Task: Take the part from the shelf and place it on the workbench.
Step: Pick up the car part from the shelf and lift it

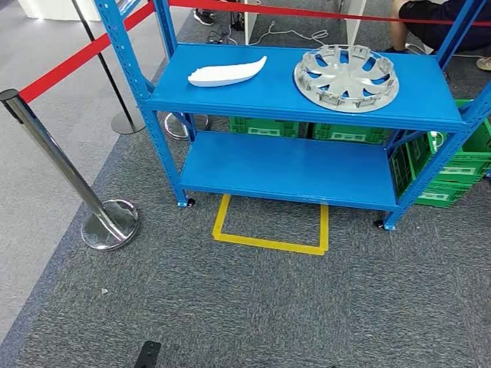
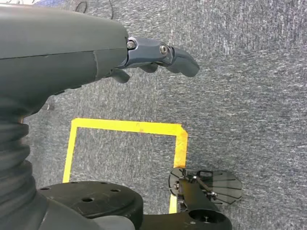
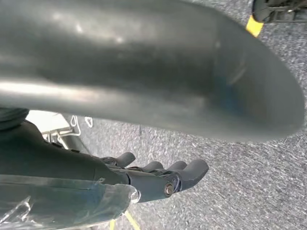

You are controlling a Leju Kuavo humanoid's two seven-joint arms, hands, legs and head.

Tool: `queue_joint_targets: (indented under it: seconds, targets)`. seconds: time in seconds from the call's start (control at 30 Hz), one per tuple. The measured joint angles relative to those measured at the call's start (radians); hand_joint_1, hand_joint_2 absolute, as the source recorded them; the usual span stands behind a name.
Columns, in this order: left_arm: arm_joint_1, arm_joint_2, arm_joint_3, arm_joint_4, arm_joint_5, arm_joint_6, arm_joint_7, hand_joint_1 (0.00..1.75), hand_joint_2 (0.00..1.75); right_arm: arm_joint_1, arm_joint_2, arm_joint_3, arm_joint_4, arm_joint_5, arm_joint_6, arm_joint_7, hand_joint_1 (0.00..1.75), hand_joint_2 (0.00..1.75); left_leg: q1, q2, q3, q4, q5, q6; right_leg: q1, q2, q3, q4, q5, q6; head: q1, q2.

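Task not begun: white part and hubcap lying on shelf top, both hands hanging empty, fingers apart.

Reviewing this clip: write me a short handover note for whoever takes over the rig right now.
Left hand: hangs over the carpet, fingers apart, holding nothing.
Right hand: also hangs over the carpet, fingers extended, holding nothing.
Parts: white curved part and silver wheel cover both lie on the top level of the blue shelf, white one to the left.
Done: nothing picked up yet.
Left: step to the shelf by the yellow floor square, take the part, carry it to the workbench.
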Motion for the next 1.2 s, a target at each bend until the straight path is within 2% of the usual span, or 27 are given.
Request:
queue_joint_targets:
  seconds: [0.17, 0.3, 0.37, 0.5, 0.67, 0.77, 0.83, 0.9, 0.93, 0.97, 1.13, 1.2]
  targets:
    - [0.0, 0.002, 0.001, 0.0, -0.005, 0.0, 0.0, 0.0, 1.75, -0.004, 0.0, -0.009, 0.0, -0.027, -0.059, -0.115, 0.0, 0.0, 0.0, 0.0, 0.0, 0.0, 0.0, 0.0, 0.0, 0.0, 0.0, 0.0, 0.0, 0.0, 0.0, 0.0]
    - [-0.001, 0.004, 0.006, 0.0, -0.006, 0.0, -0.001, 0.0, 1.75, -0.008, 0.0, -0.014, 0.0, -0.036, -0.074, -0.15, 0.0, 0.0, 0.0, 0.0, 0.0, 0.0, 0.0, 0.0, 0.0, 0.0, 0.0, 0.0, 0.0, 0.0, 0.0, 0.0]
    - [-0.001, 0.004, 0.008, 0.0, -0.006, 0.0, -0.002, 0.0, 1.75, -0.012, 0.0, -0.016, 0.0, -0.047, -0.093, -0.21, 0.0, 0.0, 0.0, 0.0, 0.0, 0.0, 0.0, 0.0, 0.0, 0.0, 0.0, 0.0, 0.0, 0.0, 0.0, 0.0]
    - [-0.001, 0.004, 0.016, 0.0, -0.006, -0.001, -0.008, 0.0, 1.75, -0.058, 0.004, -0.023, 0.0, -0.091, -0.122, -0.412, 0.0, 0.0, 0.0, 0.0, -0.001, 0.0, 0.001, 0.0, 0.0, 0.0, -0.001, 0.0, 0.001, 0.0, 0.0, 0.0]
    - [-0.004, 0.004, 0.033, 0.0, -0.004, -0.003, -0.022, 0.0, 1.75, -0.2, 0.053, -0.018, -0.007, -0.173, -0.11, -0.743, 0.0, 0.0, 0.0, 0.001, -0.002, 0.0, 0.004, -0.001, 0.0, 0.002, -0.004, 0.0, 0.004, 0.0, 0.0, 0.0]
    - [-0.003, 0.004, 0.043, 0.0, -0.008, -0.006, -0.022, 0.0, 1.75, -0.271, 0.081, 0.027, -0.023, -0.304, -0.103, -0.881, 0.0, 0.0, 0.0, 0.001, -0.002, 0.0, 0.006, 0.0, 0.0, 0.001, -0.004, 0.0, 0.004, 0.0, 0.0, 0.0]
    - [-0.003, 0.003, 0.049, 0.0, -0.014, -0.008, -0.022, 0.0, 1.75, -0.264, 0.097, 0.123, -0.113, -0.558, -0.118, -0.893, 0.0, 0.0, 0.0, -0.001, -0.003, 0.0, 0.006, 0.001, 0.0, -0.002, -0.003, 0.0, 0.004, 0.0, 0.0, 0.0]
    - [-0.001, 0.002, 0.055, 0.0, -0.019, -0.009, -0.022, 0.0, 1.75, -0.227, 0.11, 0.269, -0.246, -0.863, -0.14, -0.871, 0.0, 0.0, 0.0, -0.002, -0.004, 0.0, 0.006, 0.001, 0.0, -0.004, -0.003, 0.0, 0.004, 0.0, 0.0, 0.0]
    - [-0.001, 0.002, 0.056, 0.0, -0.019, -0.009, -0.022, 0.0, 1.75, -0.215, 0.112, 0.317, -0.283, -0.951, -0.145, -0.865, 0.0, 0.0, -0.001, -0.002, -0.004, 0.0, 0.006, 0.001, -0.001, -0.003, -0.003, 0.0, 0.004, 0.0, 0.0, 0.0]
    - [0.0, 0.002, 0.057, 0.0, -0.02, -0.009, -0.023, 0.0, 1.75, -0.208, 0.11, 0.345, -0.303, -0.996, -0.145, -0.862, 0.0, 0.0, -0.001, -0.002, -0.005, 0.0, 0.006, 0.001, -0.001, -0.003, -0.004, 0.0, 0.004, 0.0, 0.001, 0.0]
    - [0.001, 0.002, 0.058, 0.0, -0.02, -0.009, -0.023, 0.0, 1.75, -0.2, 0.109, 0.381, -0.33, -1.038, -0.145, -0.861, 0.0, 0.0, -0.001, -0.002, -0.005, 0.0, 0.006, 0.001, -0.001, -0.002, -0.004, 0.0, 0.004, 0.0, 0.001, 0.0]
    - [0.002, 0.002, 0.062, 0.0, -0.022, -0.01, -0.023, 0.0, 1.75, -0.177, 0.104, 0.528, -0.413, -1.139, -0.141, -0.857, 0.0, 0.0, -0.001, 0.004, -0.005, 0.0, 0.005, 0.0, 0.0, 0.006, -0.006, 0.0, 0.006, 0.0, 0.001, 0.0]
